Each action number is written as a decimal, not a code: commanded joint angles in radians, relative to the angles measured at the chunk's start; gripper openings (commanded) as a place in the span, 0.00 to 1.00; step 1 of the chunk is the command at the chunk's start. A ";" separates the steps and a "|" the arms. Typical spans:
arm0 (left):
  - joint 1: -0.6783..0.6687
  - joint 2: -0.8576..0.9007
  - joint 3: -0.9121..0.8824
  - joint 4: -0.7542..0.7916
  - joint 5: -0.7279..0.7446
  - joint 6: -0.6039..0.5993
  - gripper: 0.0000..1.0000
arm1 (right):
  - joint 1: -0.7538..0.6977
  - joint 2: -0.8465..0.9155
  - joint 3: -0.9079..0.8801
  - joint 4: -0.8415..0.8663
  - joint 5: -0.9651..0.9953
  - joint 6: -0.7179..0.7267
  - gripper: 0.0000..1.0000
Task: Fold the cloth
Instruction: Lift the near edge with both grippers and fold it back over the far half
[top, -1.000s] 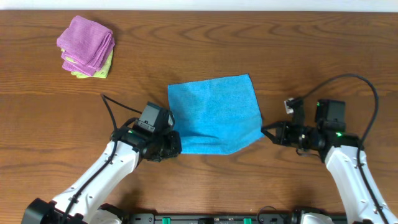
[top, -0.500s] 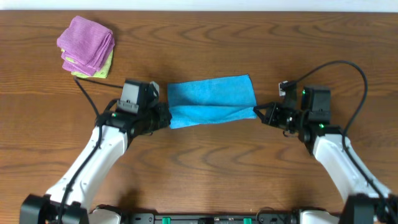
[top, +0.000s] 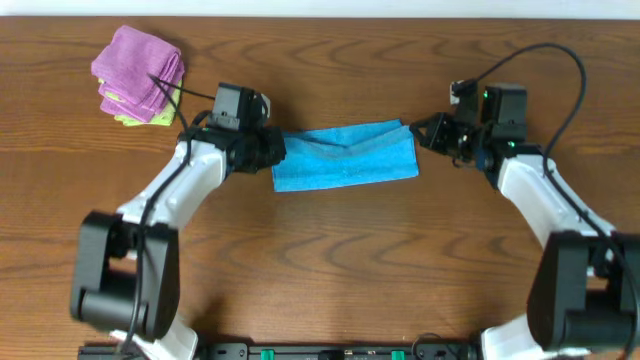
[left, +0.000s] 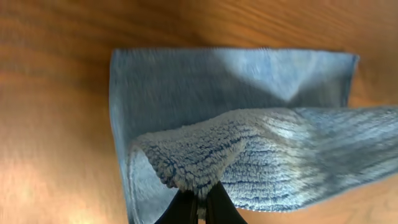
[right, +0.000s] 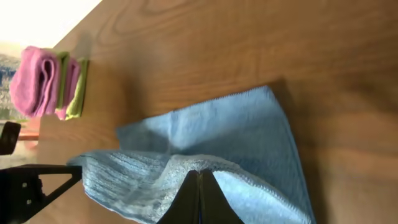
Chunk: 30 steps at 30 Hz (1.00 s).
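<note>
The sky-blue cloth (top: 345, 157) lies in the middle of the table, doubled over into a wide strip, its upper layer still raised at both ends. My left gripper (top: 272, 150) is shut on the upper layer's left corner. In the left wrist view the fingertips (left: 200, 198) pinch a bunched fold of the cloth (left: 249, 93) above the flat lower layer. My right gripper (top: 418, 135) is shut on the right corner. Its tips (right: 199, 177) in the right wrist view pinch the lifted edge of the cloth (right: 249, 137).
A folded purple cloth (top: 140, 68) sits on a light green cloth (top: 172, 106) at the far left of the wooden table (top: 330, 280). The left arm's cable runs close to that stack. The same stack (right: 43, 81) shows in the right wrist view.
Both grippers have carried the cloth's near edge away from me towards the far edge. The cloth went from spread open to a doubled strip, with both grips kept.
</note>
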 joint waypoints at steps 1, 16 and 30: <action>0.027 0.069 0.077 0.001 0.000 0.038 0.06 | 0.011 0.061 0.053 0.008 0.013 0.011 0.01; 0.092 0.189 0.214 -0.015 0.063 0.064 0.06 | 0.039 0.215 0.185 0.036 0.039 0.030 0.02; 0.085 0.188 0.214 -0.225 0.098 0.146 0.06 | 0.036 0.211 0.186 -0.223 0.051 -0.042 0.02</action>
